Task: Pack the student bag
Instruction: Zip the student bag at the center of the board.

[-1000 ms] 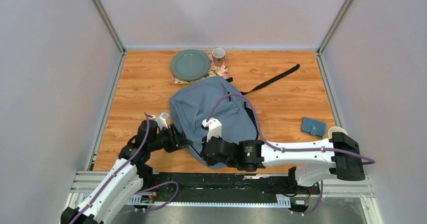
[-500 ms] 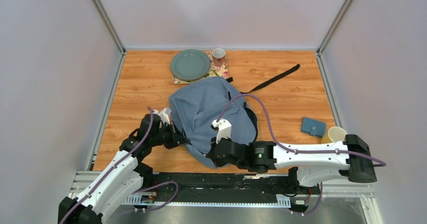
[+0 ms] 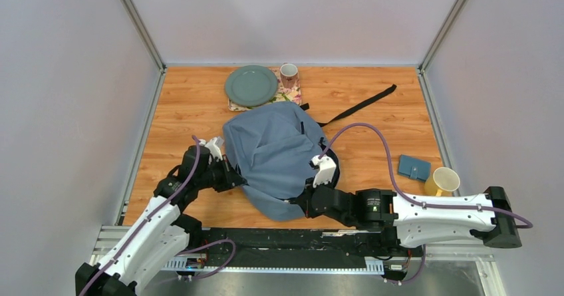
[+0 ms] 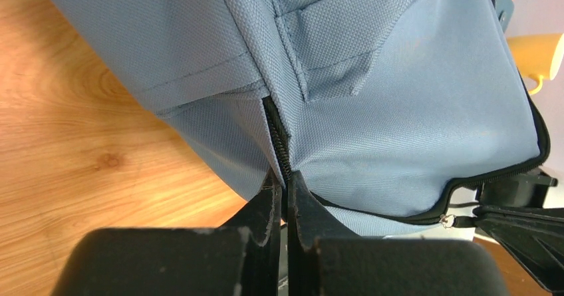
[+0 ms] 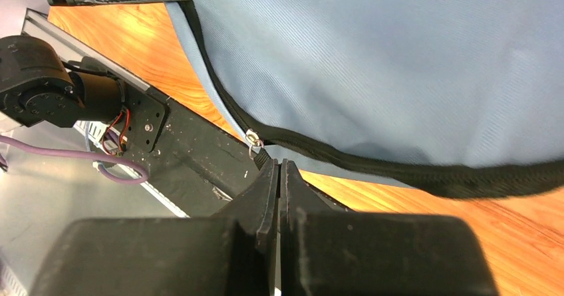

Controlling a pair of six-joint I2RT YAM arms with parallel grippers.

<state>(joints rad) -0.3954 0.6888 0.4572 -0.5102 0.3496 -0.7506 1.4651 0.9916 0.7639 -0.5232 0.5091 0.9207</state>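
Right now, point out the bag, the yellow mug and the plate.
bag [image 3: 276, 151]: top view, middle of the fabric panel.
yellow mug [image 3: 444, 179]: top view, its open mouth.
plate [image 3: 251, 86]: top view, its centre.

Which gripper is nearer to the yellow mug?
Right. The right gripper is shut at the near edge of the student bag, the yellow mug off to its right; the left gripper pinches the bag's left edge, farther from the mug.

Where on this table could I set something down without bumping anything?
Bare wood lies left of the grey-blue fabric backpack and round green plate, up to the wall, and between the black strap and flat blue wallet. Crowded: the near edge, where the left gripper and right gripper pinch the backpack.
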